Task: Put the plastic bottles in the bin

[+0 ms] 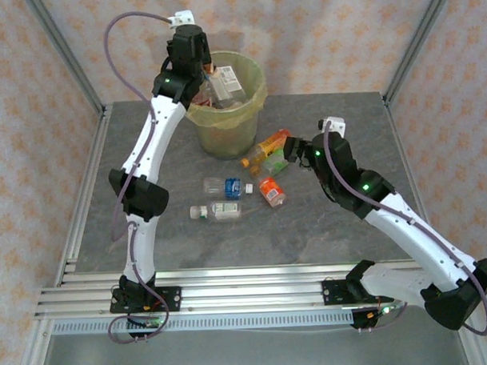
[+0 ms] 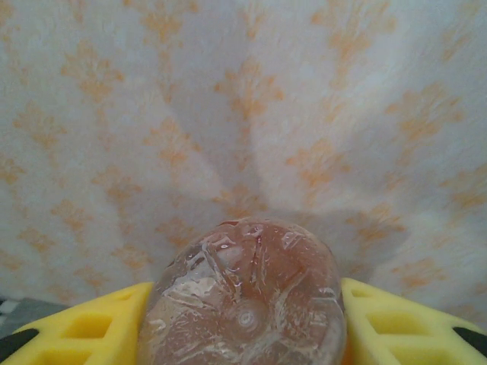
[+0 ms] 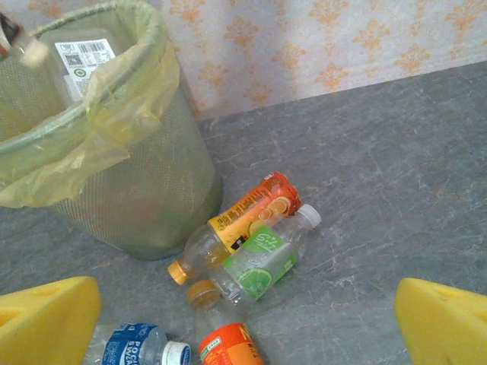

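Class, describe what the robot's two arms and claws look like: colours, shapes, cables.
The left arm and right arm are white tubes with black joints and small green lights. A thin purple cable trails along each. Claw fingers are chunky bright yellow with cut-out cells.

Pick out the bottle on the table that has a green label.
The clear plastic bottle with the lime-green label, lying alongside the long orange-labelled bottle near the bin's base; none of the other loose ones shows green.
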Controlling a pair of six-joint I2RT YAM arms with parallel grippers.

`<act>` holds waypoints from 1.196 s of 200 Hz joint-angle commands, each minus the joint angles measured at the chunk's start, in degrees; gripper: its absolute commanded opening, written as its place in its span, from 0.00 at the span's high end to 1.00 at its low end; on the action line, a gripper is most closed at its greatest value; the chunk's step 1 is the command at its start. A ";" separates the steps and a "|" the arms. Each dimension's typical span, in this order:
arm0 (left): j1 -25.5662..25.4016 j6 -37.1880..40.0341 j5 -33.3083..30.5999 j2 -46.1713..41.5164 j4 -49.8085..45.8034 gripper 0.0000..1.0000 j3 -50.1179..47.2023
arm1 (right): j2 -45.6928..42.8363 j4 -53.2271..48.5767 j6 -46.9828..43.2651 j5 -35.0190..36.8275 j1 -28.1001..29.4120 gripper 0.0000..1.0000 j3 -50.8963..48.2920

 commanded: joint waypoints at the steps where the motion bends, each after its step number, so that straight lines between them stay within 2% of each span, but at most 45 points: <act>1: -0.07 4.33 -6.10 -0.60 -2.68 0.57 2.93 | -1.47 -2.00 1.58 2.17 0.21 0.01 -1.42; 39: -0.02 6.84 -9.86 0.52 -2.77 0.56 2.76 | -1.01 -1.74 2.23 2.20 0.22 0.01 -2.42; 110: -0.02 6.26 -9.86 3.96 -0.92 0.57 1.42 | -0.44 -1.56 2.20 1.29 0.21 0.01 -2.79; 156: -0.02 3.55 -9.09 2.80 1.45 0.55 -5.20 | -0.22 -0.70 2.12 0.47 0.21 0.01 -3.40; 200: -0.01 1.69 -4.19 1.18 1.71 0.48 -11.24 | 1.10 -0.44 2.09 -0.32 0.21 0.01 -3.23; 222: -0.11 1.98 -0.96 0.31 1.28 0.40 -13.08 | 1.83 -0.33 2.07 -0.86 0.21 0.01 -3.05; 239: -0.11 2.56 -0.04 0.02 0.48 0.29 -13.02 | 2.27 -0.16 2.02 -1.18 0.21 0.01 -2.80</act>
